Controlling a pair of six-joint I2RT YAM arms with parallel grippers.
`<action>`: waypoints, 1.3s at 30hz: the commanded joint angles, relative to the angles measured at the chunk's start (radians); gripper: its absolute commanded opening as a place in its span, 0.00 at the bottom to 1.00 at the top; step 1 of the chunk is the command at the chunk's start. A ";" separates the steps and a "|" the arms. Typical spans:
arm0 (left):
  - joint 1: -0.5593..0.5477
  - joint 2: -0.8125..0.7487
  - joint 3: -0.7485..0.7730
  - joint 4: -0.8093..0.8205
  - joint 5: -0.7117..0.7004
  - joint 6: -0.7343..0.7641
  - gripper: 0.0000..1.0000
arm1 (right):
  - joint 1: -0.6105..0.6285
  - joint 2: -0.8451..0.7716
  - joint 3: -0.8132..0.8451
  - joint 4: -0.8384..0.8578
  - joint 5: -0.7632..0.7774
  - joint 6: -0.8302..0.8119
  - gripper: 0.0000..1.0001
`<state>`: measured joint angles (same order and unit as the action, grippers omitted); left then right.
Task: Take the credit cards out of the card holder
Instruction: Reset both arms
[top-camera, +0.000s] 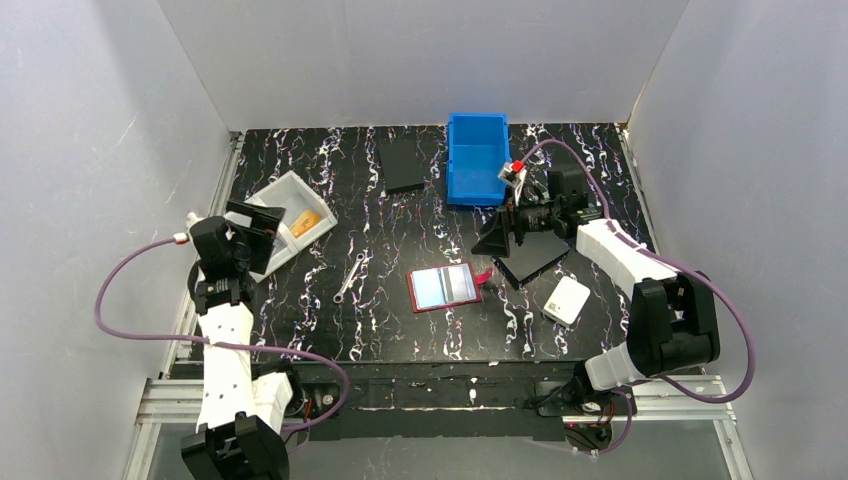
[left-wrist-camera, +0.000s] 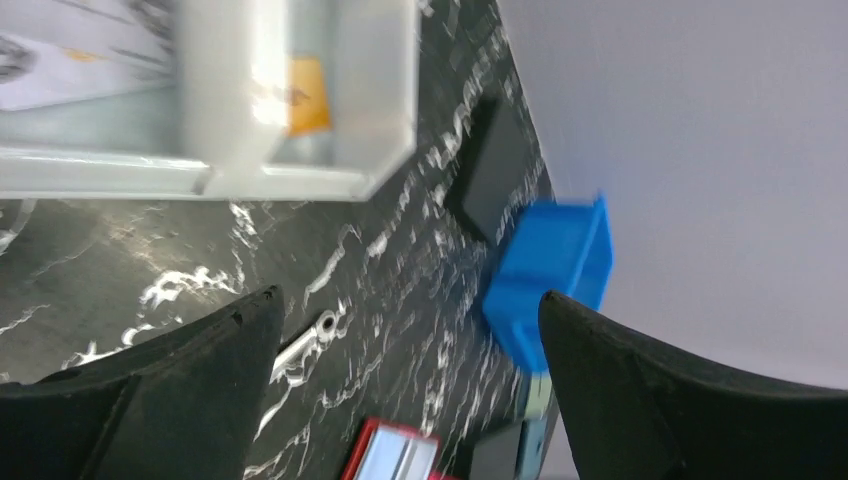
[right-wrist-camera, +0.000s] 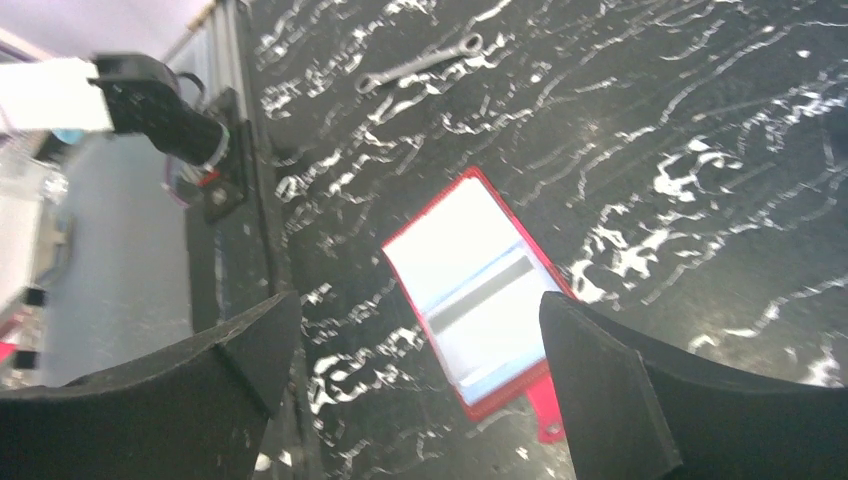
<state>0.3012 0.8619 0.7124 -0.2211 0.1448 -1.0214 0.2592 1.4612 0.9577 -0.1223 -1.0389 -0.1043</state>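
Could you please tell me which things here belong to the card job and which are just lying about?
Job: red card holder, lying open; orange credit card, in the white tray.
Lying about: wrench; blue bin; black case at the back; nearer black case; white box.

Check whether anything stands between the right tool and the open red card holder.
Nothing visible does. The right tool hangs open near the card holder, which lies open on the table; the wrench lies apart, on its other side.
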 joint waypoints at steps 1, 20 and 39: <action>0.003 -0.032 -0.042 0.086 0.424 0.203 0.98 | -0.025 -0.061 0.062 -0.234 0.097 -0.335 0.98; -0.270 0.000 0.077 -0.219 0.585 0.521 0.98 | -0.353 -0.241 0.167 -0.380 0.394 -0.138 0.98; -0.348 -0.094 0.220 -0.267 0.552 0.490 0.98 | -0.385 -0.497 0.161 -0.354 0.603 0.122 0.98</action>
<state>-0.0452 0.7685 0.9115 -0.5030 0.6464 -0.4885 -0.1162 1.0092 1.1034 -0.4957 -0.4530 -0.0551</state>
